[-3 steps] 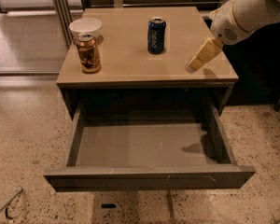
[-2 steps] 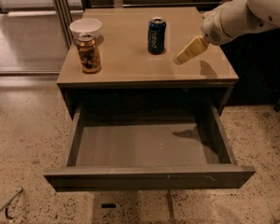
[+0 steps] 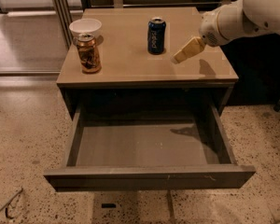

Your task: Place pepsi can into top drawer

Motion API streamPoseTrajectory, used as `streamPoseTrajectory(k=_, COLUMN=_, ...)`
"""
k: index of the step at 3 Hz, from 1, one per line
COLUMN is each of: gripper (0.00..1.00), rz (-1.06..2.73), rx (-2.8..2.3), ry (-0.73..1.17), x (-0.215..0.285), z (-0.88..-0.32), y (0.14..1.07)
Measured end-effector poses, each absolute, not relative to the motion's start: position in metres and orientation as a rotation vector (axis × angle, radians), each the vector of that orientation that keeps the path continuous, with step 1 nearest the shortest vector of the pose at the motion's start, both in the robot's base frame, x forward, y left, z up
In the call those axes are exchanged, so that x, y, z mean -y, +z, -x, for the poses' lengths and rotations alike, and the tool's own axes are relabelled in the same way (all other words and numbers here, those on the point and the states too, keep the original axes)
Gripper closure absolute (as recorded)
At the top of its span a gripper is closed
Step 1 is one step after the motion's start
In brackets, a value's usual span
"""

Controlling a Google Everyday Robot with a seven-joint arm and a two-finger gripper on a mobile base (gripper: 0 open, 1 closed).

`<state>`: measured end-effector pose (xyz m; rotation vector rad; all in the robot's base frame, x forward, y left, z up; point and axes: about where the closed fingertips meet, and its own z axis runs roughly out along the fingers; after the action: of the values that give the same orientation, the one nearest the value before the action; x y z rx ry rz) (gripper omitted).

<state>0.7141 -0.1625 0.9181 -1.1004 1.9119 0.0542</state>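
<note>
Pepsi can [image 3: 156, 35] stands upright on the cabinet top [image 3: 130, 66], near the tip of the robot's gripper [image 3: 182, 55] but apart from it, on the side toward the brown-and-gold can [image 3: 88, 53]. The gripper hangs low over the cabinet top, angled down at the surface; whether it is spread or pressed together cannot be told from this view. Below the pincer and nearer the camera, the top drawer [image 3: 149, 175] is pulled fully out, its grey floor bare. Well beyond the Pepsi can from the pincer sit the brown-and-gold can and, just behind that, a white bowl [image 3: 85, 27].

The step in hand looks to be the reach for the grasp. Doing it well likely means coming in level at the can's mid-height, straddling it squarely before closing, since a glancing touch from the angled tip could tip it or push it away. The lift then needs to clear the cabinet edge before lowering into the drawer.
</note>
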Motion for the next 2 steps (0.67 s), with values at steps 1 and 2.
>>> streamPoseTrajectory(k=1, gripper=0.0, rz=1.016, rx=-1.868, ry=0.071, x=0.157, z=-0.737, y=0.912)
streamPoseTrajectory(k=2, gripper=0.0, rz=0.965, rx=-1.825, ry=0.093, x=0.147, z=-0.762, y=0.91)
